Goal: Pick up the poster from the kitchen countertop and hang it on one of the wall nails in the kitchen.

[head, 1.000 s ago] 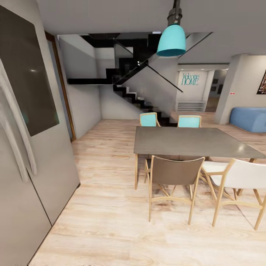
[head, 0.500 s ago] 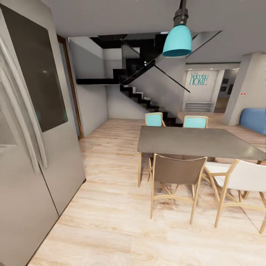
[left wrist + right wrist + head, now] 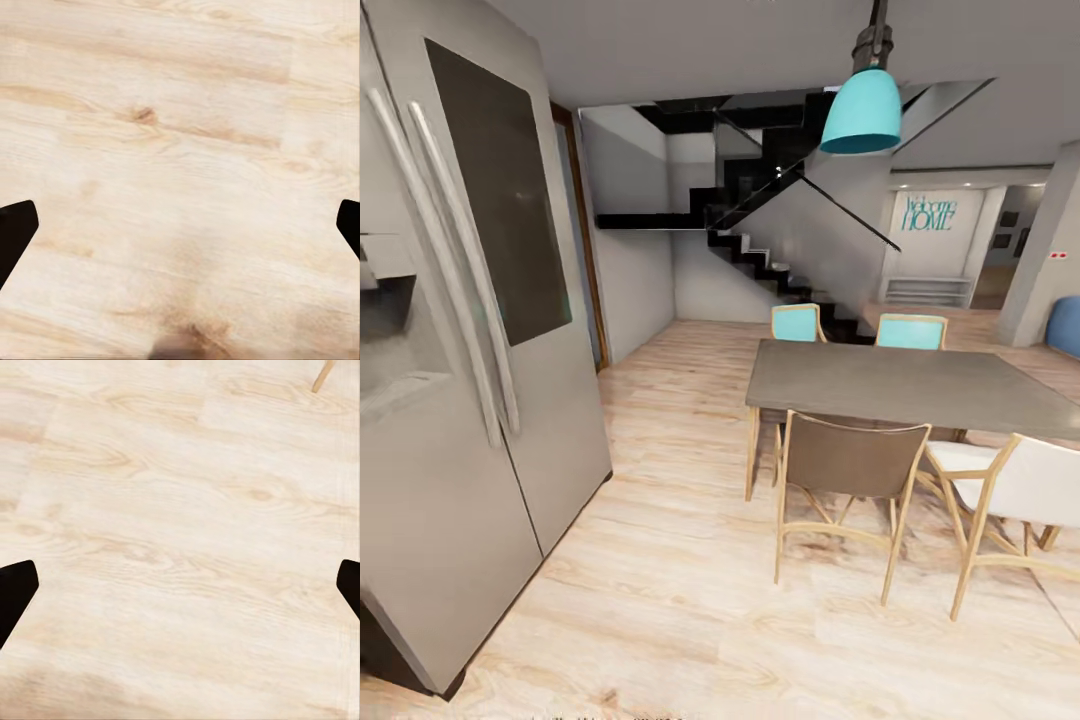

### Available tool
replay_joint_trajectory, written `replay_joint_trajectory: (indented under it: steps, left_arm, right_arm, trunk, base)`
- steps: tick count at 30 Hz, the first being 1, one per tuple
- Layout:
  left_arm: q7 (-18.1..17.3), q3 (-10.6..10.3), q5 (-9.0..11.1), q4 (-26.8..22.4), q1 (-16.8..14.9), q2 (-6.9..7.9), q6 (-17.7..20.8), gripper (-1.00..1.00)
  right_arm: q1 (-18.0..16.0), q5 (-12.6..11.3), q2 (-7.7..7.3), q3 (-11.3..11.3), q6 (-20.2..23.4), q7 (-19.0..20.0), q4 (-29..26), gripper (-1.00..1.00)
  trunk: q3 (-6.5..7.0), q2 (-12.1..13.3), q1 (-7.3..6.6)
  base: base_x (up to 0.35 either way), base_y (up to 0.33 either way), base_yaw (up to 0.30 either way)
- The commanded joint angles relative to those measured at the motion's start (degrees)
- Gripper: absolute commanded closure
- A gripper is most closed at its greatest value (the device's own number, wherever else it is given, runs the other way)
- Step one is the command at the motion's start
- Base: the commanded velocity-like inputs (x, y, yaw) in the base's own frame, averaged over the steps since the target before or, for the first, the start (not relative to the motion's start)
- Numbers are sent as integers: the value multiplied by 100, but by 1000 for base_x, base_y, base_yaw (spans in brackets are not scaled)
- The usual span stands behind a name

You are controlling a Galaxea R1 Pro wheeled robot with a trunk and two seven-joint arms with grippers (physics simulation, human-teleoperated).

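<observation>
The robot seems to be on its way through the house, so both arms hang low with their cameras facing the pale wooden floor [image 3: 660,600]. The left gripper [image 3: 180,225] and the right gripper [image 3: 180,585] each have their two dark fingertips spread wide apart with nothing between them (a sensible way to travel before any pickup). The poster and the kitchen countertop are not in sight here. A tall grey fridge [image 3: 470,400] with two long handles stands at the left. One grey dining table [image 3: 900,385] has four chairs around it, two turquoise, one brown [image 3: 850,470] and one white. One turquoise lamp [image 3: 862,110] hangs above.
</observation>
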Motion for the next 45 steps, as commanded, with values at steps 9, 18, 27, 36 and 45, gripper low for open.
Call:
replay_joint_trajectory:
  steps: [9,18,27,36,45]
  left_arm:
    - [2,2,1,-5,1,-1,-4,-100]
    - [3,2,1,-5,1,-1,-6,-100]
    - [4,2,1,-5,1,-8,-2,-100]
    - [3,2,1,-5,2,-7,-2,-100]
    - [3,10,1,-5,1,-6,-8,-100]
  right_arm:
    - [-3,9,28,10,-22,-12,4,-100]
    - [-3,12,30,11,-23,-13,4,-100]
    - [-3,7,18,17,-17,14,4,-100]
    - [-3,6,19,15,-27,6,4,-100]
    - [-3,12,21,19,-31,4,4,-100]
  trunk:
    - [-5,-3,0]
    - [-5,-3,0]
    - [-6,-3,0]
    - [-6,-3,0]
    - [-6,-3,0]
  base:
    - [-5,-4,290]
    - [0,0,293]
    - [-40,-122,178]
    - [-59,-179,183]
    - [-5,-16,288]
